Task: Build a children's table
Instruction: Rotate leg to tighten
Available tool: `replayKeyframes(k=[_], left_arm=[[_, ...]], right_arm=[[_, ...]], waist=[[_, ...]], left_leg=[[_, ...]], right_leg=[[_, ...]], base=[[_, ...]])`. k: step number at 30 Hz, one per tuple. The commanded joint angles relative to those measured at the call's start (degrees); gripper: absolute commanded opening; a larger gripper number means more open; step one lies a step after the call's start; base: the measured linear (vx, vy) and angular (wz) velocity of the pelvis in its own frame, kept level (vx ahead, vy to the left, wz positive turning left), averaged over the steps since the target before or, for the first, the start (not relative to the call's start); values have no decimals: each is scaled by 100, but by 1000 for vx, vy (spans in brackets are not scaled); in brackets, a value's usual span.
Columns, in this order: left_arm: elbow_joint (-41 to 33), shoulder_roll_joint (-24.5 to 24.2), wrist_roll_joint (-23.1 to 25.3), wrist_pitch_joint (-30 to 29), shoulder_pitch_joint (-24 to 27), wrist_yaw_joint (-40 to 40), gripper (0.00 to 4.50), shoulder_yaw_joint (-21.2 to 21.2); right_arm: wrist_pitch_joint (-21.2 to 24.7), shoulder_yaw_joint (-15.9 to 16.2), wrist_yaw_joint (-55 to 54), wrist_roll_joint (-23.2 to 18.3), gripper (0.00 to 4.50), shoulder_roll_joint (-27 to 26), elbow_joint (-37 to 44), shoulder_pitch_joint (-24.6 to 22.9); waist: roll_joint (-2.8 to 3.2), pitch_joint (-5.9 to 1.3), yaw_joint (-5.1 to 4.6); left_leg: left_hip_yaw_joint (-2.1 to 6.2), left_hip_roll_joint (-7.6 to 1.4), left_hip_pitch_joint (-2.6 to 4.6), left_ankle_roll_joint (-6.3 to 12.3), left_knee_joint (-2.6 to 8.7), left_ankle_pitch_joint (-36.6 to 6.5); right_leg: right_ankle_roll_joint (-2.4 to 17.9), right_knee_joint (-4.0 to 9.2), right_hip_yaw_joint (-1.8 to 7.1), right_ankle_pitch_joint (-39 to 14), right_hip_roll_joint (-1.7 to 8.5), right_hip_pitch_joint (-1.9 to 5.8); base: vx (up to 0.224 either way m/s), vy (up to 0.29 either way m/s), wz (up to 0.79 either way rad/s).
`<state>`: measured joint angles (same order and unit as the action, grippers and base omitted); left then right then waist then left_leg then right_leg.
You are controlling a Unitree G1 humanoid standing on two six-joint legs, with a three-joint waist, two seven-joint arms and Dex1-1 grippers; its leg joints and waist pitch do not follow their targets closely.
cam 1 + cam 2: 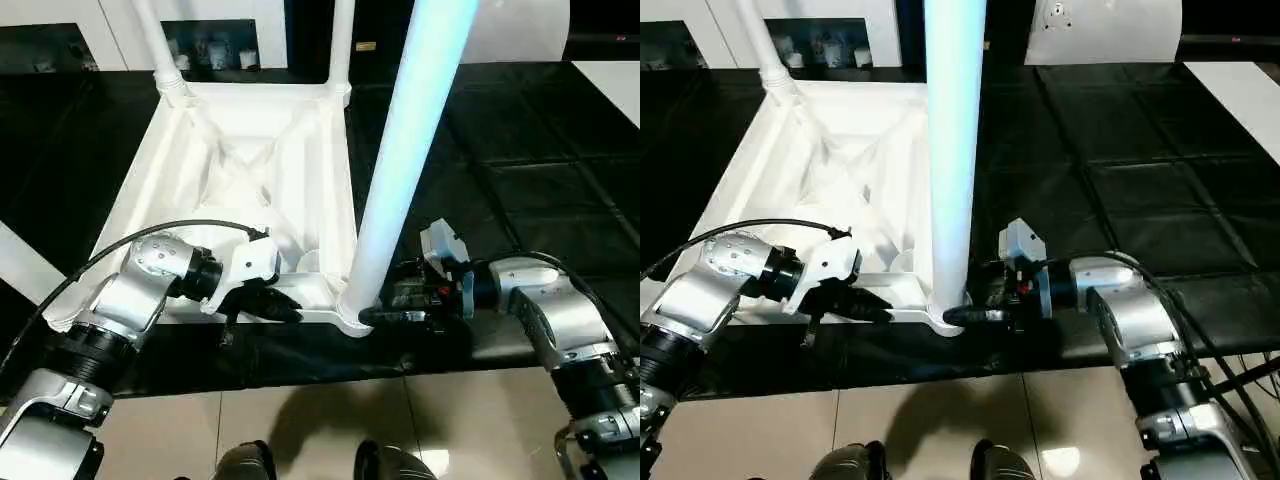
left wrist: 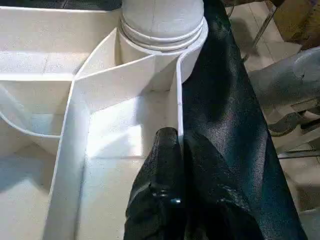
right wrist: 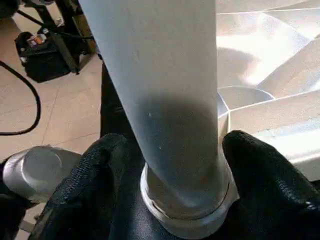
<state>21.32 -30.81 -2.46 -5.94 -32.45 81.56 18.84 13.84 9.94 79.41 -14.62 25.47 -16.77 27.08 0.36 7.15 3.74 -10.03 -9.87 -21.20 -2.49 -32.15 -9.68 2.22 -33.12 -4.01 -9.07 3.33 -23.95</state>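
- The upside-down white plastic table top [image 1: 250, 150] fills the middle left of the frame.
- A long round white leg [image 1: 400, 160] stands straight up in its near corner.
- The right gripper [image 3: 182, 165] hugs the leg's bottom between both fingers.
- The left gripper [image 2: 177, 165] pinches the top's thin rim beside it.

The left claw [image 2: 172, 165] has its two black fingers closed together on the thin white plastic edge wall [image 2: 178, 107] of the upside-down white plastic table top [image 2: 60, 65]. One finger is inside the ribbed underside, the other outside over the black glossy sheet [image 2: 230, 115]. Beyond, a round white plastic leg [image 2: 162, 17] stands in the corner socket [image 2: 160, 50].
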Motion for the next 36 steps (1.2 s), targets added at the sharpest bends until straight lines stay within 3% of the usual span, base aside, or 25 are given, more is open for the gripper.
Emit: replayKeyframes(k=[1, 12, 17, 20, 24, 25, 26, 29, 32, 34, 36], left_arm=[[26, 34, 45, 73, -19, 309, 0, 318], [70, 76, 18, 103, 9, 301, 0, 295], [-137, 282, -201, -320, 90, 63, 0, 124], [-341, 605, -294, -764, 110, -409, 0, 16], [-439, 977, -191, -1256, 78, -1053, 0, -31], [-439, 977, -191, -1256, 78, -1053, 0, -31], [-455, 1240, -201, -1479, 51, -1367, 0, -101], [-418, 1544, -114, -1685, -25, -1765, 0, -103], [-215, 2011, 59, -2004, -243, -2582, 0, -242], [-100, 2195, 136, -2092, -360, -2934, 0, -322], [6, 2382, 187, -2161, -464, -3267, 0, -414]], right_arm=[[-72, 62, 135, -70, 300, 36, -49, 90], [-51, 151, 348, -156, 200, 0, -56, 58], [353, 116, 259, -386, 193, -20, 358, -208], [846, 13, -426, -501, 193, -295, 812, -453], [1092, 40, -1509, -184, 193, -773, 1121, -647], [1092, 40, -1509, -184, 193, -773, 1121, -647], [1328, 11, -2139, -45, 193, -1103, 1202, -694], [1621, -173, -3006, 8, 193, -1663, 1224, -666], [1879, -377, -4343, 226, 193, -2487, 1266, -628], [1870, -425, -4826, 349, 193, -2752, 1244, -609], [1819, -445, -5210, 453, 193, -2985, 1228, -607]], waist=[[-19, -408, -6], [-11, -393, 21], [-6, -399, 75], [-2, -391, 96], [-28, -313, 57], [-46, -300, 18], [-50, -295, -7], [-63, -255, -175], [-60, -256, -243], [-59, -259, -284], [-41, -276, -296]], left_leg=[[70, -342, 56, 584, 293, -778], [68, -342, 66, 573, 298, -834], [66, -355, 69, 595, 297, -742], [65, -363, 85, 590, 306, -766], [98, -329, 94, 329, 354, -1204], [114, -300, 81, 250, 367, -1323], [126, -292, 80, 233, 376, -1386], [175, -263, 70, 85, 401, -1687], [196, -239, 67, 34, 405, -1786], [184, -210, 133, 40, 381, -1875], [177, -229, 124, 80, 395, -1829]], right_leg=[[1360, 314, 318, -1199, 501, 360], [1339, 330, 316, -1308, 498, 350], [1372, 310, 320, -1139, 494, 354], [1373, 324, 322, -1184, 489, 341], [1004, 459, 319, -2357, 526, 296], [858, 500, 307, -2746, 535, 312], [783, 523, 300, -2933, 538, 316], [483, 608, 268, -3640, 532, 272], [293, 648, 248, -3910, 533, 259], [200, 710, 250, -4032, 524, 192], [238, 698, 259, -3802, 516, 196]], base=[[0, 0, 0], [0, 0, 0], [0, 0, 0], [0, 0, 0], [0, 0, 0], [0, 0, 0], [0, 0, 0], [0, 0, 0], [0, 0, 0], [0, 0, 0], [0, 0, 0]])
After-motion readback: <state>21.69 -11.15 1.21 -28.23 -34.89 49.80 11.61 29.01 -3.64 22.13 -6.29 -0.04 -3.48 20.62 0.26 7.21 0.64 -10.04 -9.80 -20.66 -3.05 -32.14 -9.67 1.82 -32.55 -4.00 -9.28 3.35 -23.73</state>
